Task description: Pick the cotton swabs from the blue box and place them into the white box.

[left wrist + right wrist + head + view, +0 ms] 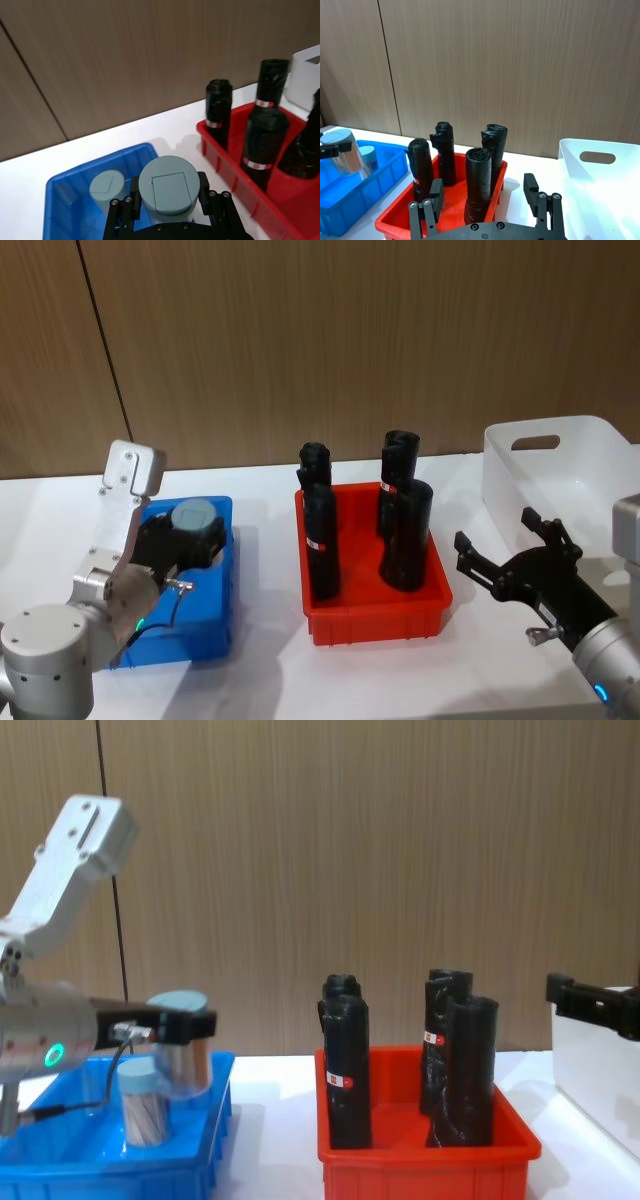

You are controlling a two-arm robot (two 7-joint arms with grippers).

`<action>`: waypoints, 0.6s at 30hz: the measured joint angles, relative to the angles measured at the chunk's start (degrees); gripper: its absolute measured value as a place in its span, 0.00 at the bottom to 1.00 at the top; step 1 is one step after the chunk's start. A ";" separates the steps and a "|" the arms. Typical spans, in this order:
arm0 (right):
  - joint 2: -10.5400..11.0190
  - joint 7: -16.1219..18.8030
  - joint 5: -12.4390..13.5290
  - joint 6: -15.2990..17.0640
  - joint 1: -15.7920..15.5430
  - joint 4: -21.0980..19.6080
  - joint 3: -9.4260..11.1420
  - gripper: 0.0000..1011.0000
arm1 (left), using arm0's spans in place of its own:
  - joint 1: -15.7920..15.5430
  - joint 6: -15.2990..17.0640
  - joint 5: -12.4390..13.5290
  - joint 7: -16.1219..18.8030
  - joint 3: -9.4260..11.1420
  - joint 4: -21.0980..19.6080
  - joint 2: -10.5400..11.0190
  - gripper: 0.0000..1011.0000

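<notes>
Chest view, left gripper [183, 1025]: clamped tight on one cotton swab tub [187, 1065], low over the blue box [215, 1140].
Second tub [143, 1108]: stood upright inside the blue box.
Red bin [420, 1165]: held four black rolls [345, 1060], mid-table.
Right gripper [498, 532]: fingers spread wide, empty, just beside the white box [500, 475].

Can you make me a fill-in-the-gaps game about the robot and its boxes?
1. The left gripper holds a cotton swab tub above the blue box, and inside that box there is ____ other tub.
2. The red bin holds ____ black rolls.
3. The right gripper hovers beside the white box with its fingers ____.

Missing words: one; four; open.
</notes>
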 joint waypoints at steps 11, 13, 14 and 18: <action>0.00 0.00 0.00 0.00 0.00 0.00 0.00 0.99 | -1.78 0.19 -0.57 -8.00 -0.09 -2.06 -0.15 0.65; 0.00 0.00 0.00 0.00 0.00 0.00 0.00 0.99 | -2.13 0.26 -0.62 -9.16 -0.09 -2.19 -0.22 0.65; 0.00 0.00 0.00 0.00 0.00 0.00 0.00 0.99 | -2.53 0.36 -0.68 -10.63 -0.09 -2.29 -0.31 0.65; 0.00 0.00 0.00 0.00 0.00 0.00 0.00 0.99 | -3.84 0.67 -0.73 -13.90 -0.06 -2.36 -0.66 0.65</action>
